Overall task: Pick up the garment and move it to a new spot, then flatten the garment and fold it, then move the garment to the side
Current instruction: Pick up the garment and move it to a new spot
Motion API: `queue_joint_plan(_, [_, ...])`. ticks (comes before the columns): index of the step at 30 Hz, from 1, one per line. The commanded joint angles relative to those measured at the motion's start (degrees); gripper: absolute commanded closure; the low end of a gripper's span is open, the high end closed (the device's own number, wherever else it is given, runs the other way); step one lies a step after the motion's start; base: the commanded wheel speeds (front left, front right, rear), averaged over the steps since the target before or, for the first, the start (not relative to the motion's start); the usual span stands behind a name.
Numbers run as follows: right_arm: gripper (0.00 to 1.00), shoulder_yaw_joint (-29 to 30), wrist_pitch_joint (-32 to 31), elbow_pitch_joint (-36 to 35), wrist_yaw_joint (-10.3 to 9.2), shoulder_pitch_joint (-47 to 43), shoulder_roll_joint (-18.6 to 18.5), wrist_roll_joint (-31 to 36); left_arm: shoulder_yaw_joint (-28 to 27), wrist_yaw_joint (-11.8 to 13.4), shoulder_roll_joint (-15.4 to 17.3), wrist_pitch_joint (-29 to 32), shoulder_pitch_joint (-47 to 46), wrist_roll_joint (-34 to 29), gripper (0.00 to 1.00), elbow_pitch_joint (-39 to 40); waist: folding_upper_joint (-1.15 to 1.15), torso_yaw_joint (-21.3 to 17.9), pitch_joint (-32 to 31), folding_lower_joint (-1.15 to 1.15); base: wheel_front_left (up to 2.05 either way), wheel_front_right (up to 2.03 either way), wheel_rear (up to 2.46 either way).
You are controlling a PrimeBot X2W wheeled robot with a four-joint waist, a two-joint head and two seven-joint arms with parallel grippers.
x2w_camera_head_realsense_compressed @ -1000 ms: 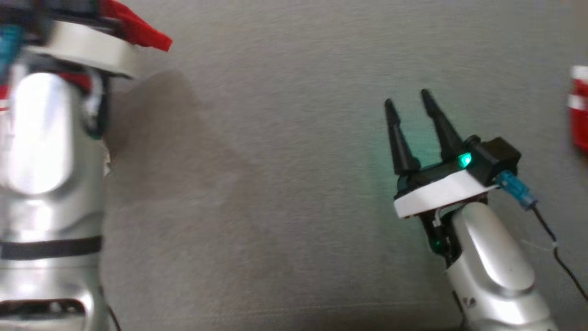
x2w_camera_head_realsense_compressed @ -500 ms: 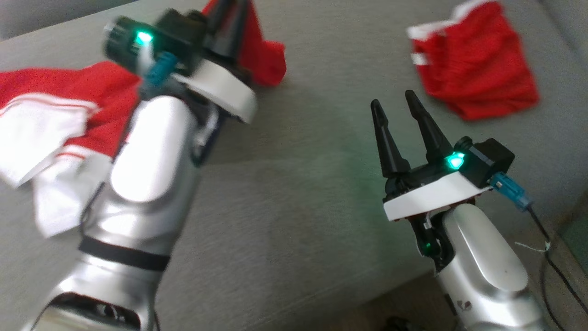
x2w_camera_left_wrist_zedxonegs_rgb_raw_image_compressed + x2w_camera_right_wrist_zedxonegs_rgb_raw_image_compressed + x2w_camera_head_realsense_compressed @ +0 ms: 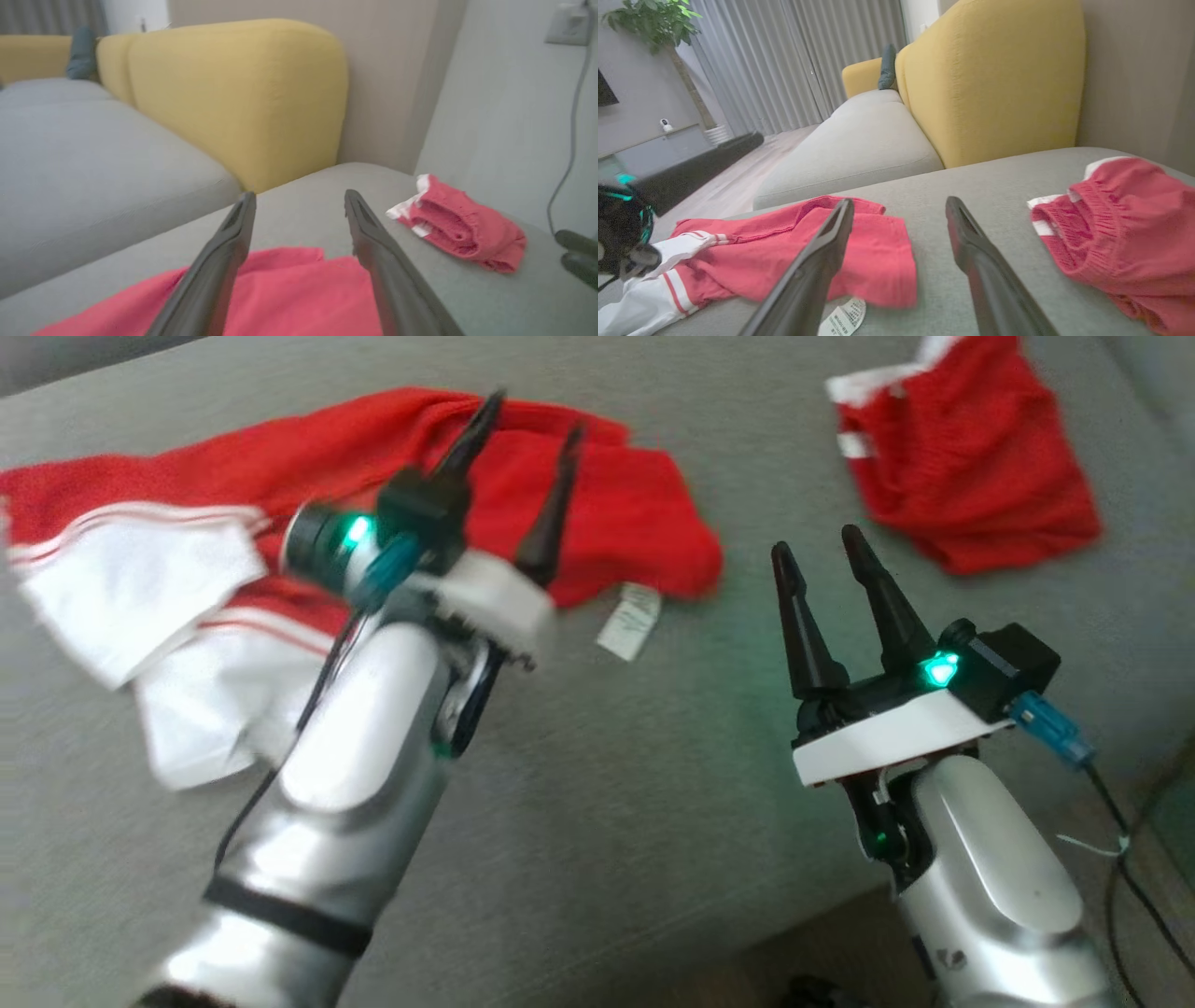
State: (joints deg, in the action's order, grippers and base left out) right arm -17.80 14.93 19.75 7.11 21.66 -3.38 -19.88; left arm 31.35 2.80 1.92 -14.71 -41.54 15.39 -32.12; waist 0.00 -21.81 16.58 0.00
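The garment [image 3: 635,513] lies crumpled on the grey cushion [image 3: 597,784], with the left gripper [image 3: 535,415] over it and the right gripper [image 3: 817,543] aside, both spread and empty. A 1-layer pinch could leave what seem white sleeves, blurred here, bunched; the 2nd red piece [image 3: 971,495] invites a wrong grab

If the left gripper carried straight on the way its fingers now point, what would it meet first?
Most likely the yellow backrest beyond the red garment, well above its foot; depth is unclear. The left gripper points over the garment, not into it.
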Motion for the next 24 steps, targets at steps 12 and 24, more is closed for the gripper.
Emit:
queue_joint_plan(12, [0.0,2.5,0.1,3.3,0.37,-0.2,0.5,5.0,-18.6,3.6,2.2,-0.3,19.3,-1.8,0.0,10.6,0.0,14.5,-3.3,0.0,0.0,0.0,0.0])
queue_joint_plan(24, [0.0,5.2,0.1,6.8,0.37,-3.5,0.5,7.2,-25.8,2.9,1.0,-0.3,30.4,-3.9,0.0,14.5,0.0,19.4,-8.0,0.0,0.0,0.0,0.0])
